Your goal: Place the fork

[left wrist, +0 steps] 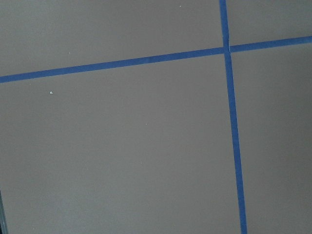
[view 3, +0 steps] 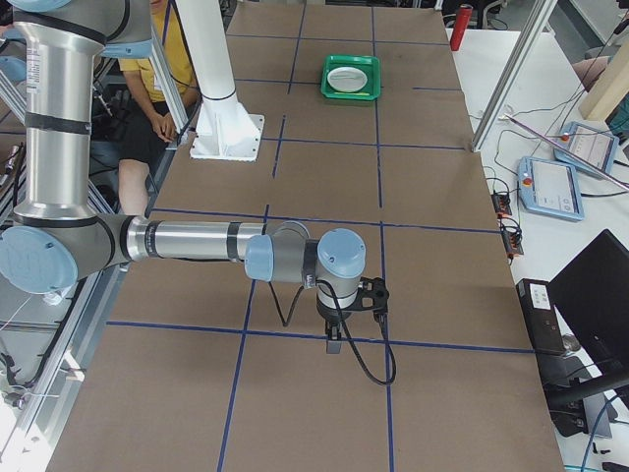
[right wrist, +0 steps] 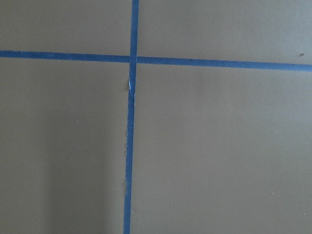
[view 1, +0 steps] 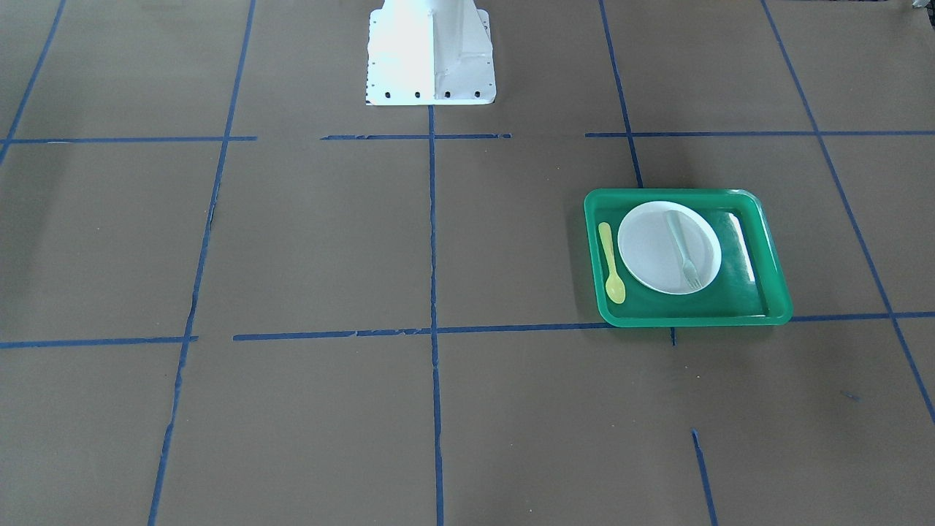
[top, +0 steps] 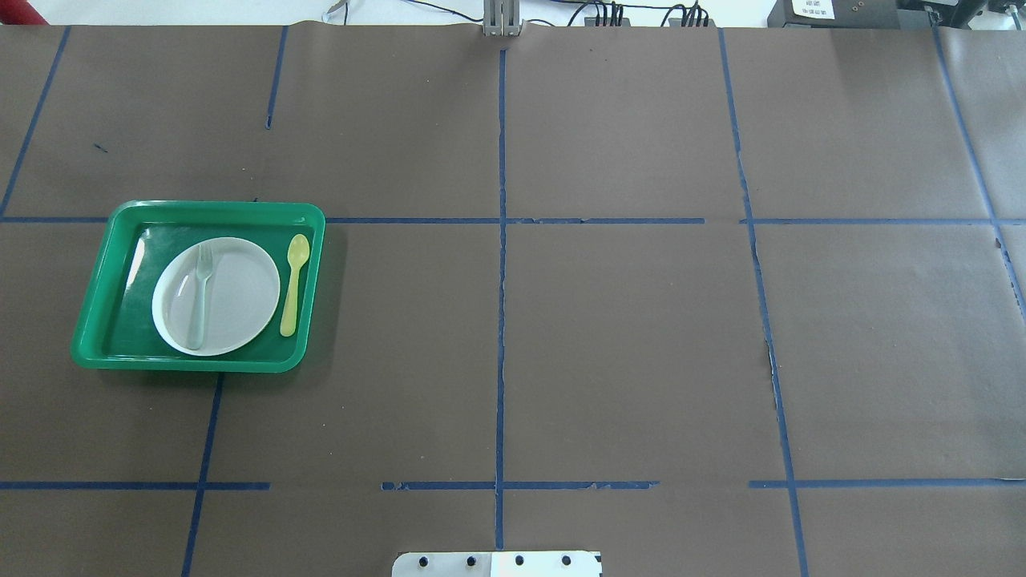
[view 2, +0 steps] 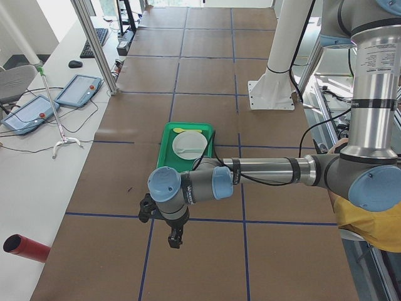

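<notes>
The pale mint fork (view 1: 683, 248) lies on the white plate (view 1: 650, 256) inside the green tray (view 1: 687, 319), tines toward the table's far side from the robot. It also shows in the overhead view (top: 199, 296), on the plate (top: 240, 296), left of middle. My left gripper (view 2: 173, 243) shows only in the exterior left view, hanging over bare table well short of the tray (view 2: 168, 141); I cannot tell whether it is open or shut. My right gripper (view 3: 332, 346) shows only in the exterior right view, far from the tray (view 3: 351, 94); I cannot tell its state either.
A yellow spoon (top: 293, 284) lies in the tray beside the plate, also seen in the front-facing view (view 1: 610, 263). The white arm base (view 1: 431, 66) stands at the table's robot side. Blue tape lines cross the brown table. A red cylinder (view 2: 25, 248) lies off the table edge.
</notes>
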`<state>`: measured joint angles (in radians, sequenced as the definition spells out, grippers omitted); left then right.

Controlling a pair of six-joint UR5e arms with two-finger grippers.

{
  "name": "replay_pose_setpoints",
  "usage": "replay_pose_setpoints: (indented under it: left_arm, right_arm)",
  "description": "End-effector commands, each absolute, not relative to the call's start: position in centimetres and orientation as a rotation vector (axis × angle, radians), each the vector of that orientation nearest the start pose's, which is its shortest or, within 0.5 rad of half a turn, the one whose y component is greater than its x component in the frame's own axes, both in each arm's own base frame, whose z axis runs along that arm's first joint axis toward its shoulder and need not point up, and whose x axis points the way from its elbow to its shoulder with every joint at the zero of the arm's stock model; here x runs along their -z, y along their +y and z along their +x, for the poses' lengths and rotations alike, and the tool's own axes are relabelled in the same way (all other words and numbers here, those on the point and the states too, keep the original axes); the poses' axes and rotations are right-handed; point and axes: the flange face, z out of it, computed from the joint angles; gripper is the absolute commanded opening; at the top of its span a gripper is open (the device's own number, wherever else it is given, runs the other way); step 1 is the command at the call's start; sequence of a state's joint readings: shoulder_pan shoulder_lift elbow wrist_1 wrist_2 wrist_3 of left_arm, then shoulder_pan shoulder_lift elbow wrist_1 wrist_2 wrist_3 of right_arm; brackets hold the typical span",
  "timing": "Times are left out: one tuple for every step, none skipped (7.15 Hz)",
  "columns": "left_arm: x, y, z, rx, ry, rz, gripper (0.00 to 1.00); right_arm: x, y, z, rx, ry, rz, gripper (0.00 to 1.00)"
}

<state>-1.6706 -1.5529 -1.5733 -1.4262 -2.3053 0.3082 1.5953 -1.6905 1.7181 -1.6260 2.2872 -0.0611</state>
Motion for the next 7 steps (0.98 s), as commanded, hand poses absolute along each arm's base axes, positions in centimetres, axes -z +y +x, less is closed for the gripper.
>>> replay_pose_setpoints:
  left_arm:
    - [-67.00, -46.51, -11.59, -0.162, 0.738, 0.043, 1.00]
    - [-67.13, -46.52, -11.54, -0.164, 0.735, 0.042, 1.00]
    - [-66.81, -46.47, -11.57, -0.167, 0.738, 0.054, 1.00]
    - [-67.14, -46.82, -11.62, -0.176, 0.723, 0.068, 1.00]
    - [-66.90, -46.93, -11.65, -0.140, 0.718, 0.071, 1.00]
    - [-66.68, -47.32, -11.73, -0.107, 0.714, 0.059, 1.00]
    - [-66.47, -47.02, -11.72, -0.037, 0.711, 0.041, 1.00]
  right_arm:
    - [-65.07, -43.72, 7.87, 0.026, -0.717, 0.006, 1.00]
    - [-65.15, -43.71, 7.86, 0.025, -0.717, 0.004, 1.00]
    - [-65.15, -43.71, 7.86, 0.024, -0.717, 0.004, 1.00]
    - [-65.15, -43.71, 7.86, 0.025, -0.717, 0.004, 1.00]
    - [-65.15, -43.71, 7.86, 0.025, -0.717, 0.004, 1.00]
    - [-65.15, -43.71, 7.86, 0.025, -0.717, 0.004, 1.00]
    - [-65.15, -43.71, 7.86, 0.025, -0.717, 0.004, 1.00]
